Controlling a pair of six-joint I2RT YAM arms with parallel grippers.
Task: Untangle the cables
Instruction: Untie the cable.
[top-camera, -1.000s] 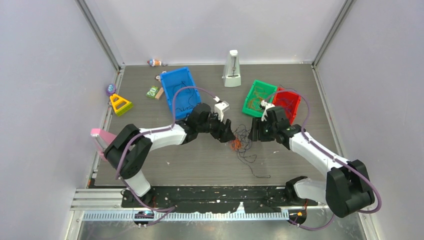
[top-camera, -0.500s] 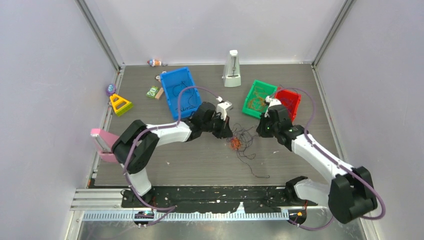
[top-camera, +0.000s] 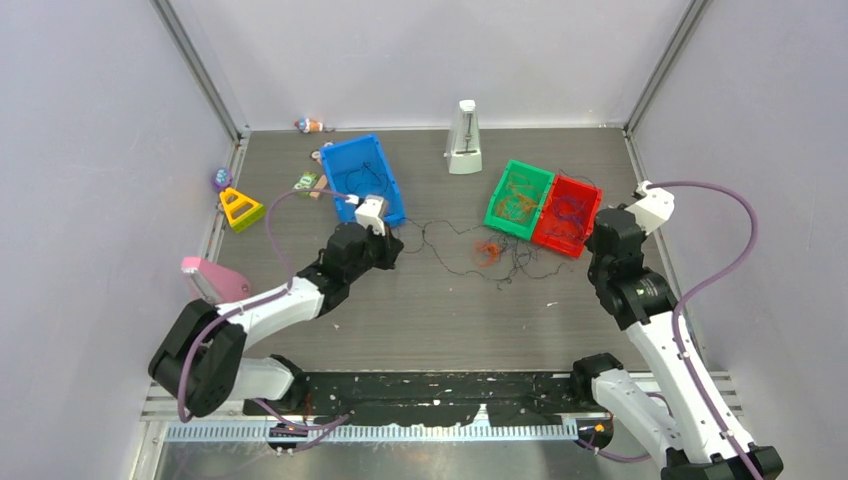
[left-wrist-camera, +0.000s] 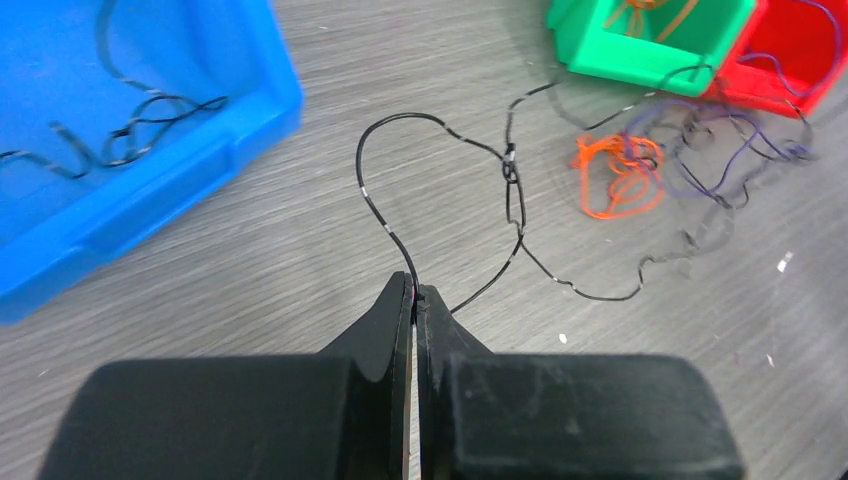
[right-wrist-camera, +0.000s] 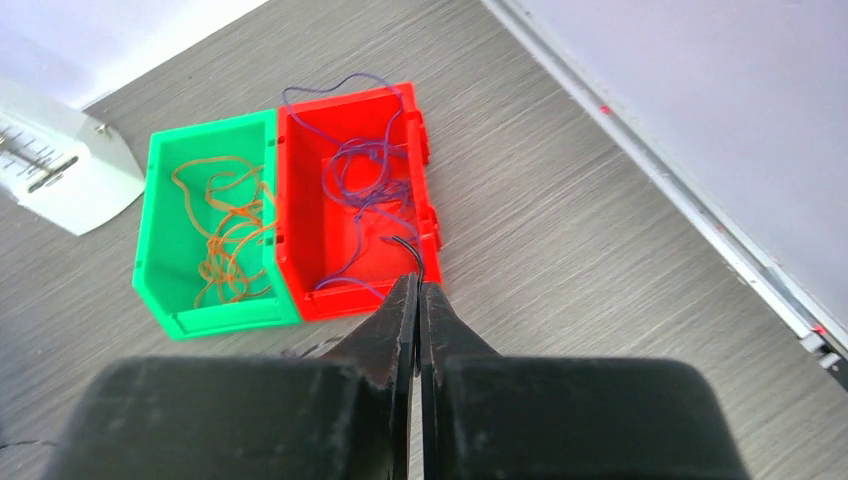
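The left tool (left-wrist-camera: 414, 296) is clamped tight on a black strand (left-wrist-camera: 361, 180), which loops out across the surface (top-camera: 430, 320) beside the blue bin (left-wrist-camera: 150, 190). That strand runs on into the cables (top-camera: 500, 255), a loose tangle lying on the surface just in front of the green bin (right-wrist-camera: 235, 315) and the red bin (right-wrist-camera: 360, 300). It has an orange clump (left-wrist-camera: 620, 175) in its middle and purple squiggles around that. The right tool (right-wrist-camera: 418, 287), near the red bin, is pinched shut too, with a short dark strand end (right-wrist-camera: 408, 250) poking from its tips.

Lab robot test cell: plain white walls (top-camera: 430, 60), aluminium corner posts (top-camera: 200, 70), grey wood-grain tabletop (top-camera: 420, 320).
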